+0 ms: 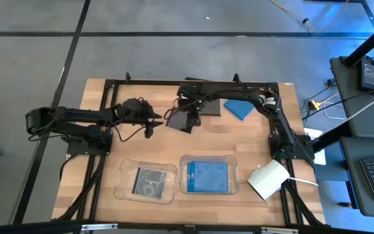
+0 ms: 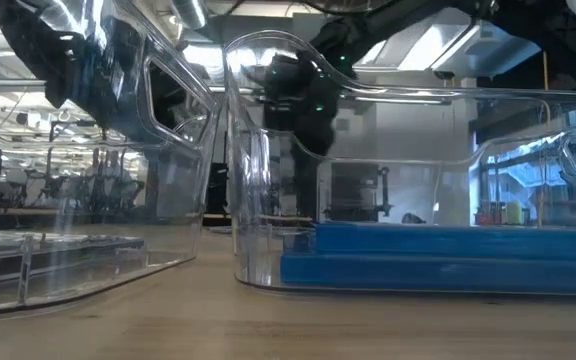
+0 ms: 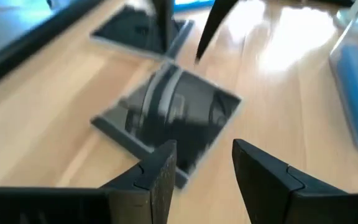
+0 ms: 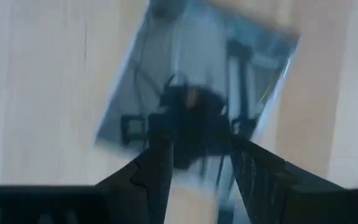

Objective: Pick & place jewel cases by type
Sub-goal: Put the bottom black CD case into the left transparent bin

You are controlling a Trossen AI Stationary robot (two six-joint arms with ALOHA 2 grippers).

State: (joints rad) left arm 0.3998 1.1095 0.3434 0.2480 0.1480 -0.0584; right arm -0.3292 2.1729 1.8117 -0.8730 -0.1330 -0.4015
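A dark jewel case (image 1: 178, 121) (image 3: 166, 115) (image 4: 197, 74) lies on the wood at the table's middle, turned askew. My right gripper (image 1: 191, 120) (image 4: 197, 165) (image 3: 182, 57) hangs over it, pointing steeply down, open and clear of it. My left gripper (image 1: 153, 125) (image 3: 204, 165) is raised at the case's left, pointing at it, open and clear of it. A second dark case (image 1: 208, 107) and a blue case (image 1: 239, 108) lie flat farther back.
Two clear trays stand near the front edge. The left tray (image 1: 123, 188) holds a dark case (image 1: 149, 181); the right tray (image 1: 184, 190) (image 2: 268, 150) holds blue cases (image 1: 208, 177) (image 2: 438, 262). A white box (image 1: 268, 180) sits at the front right. A black frame (image 1: 109, 82) borders the table.
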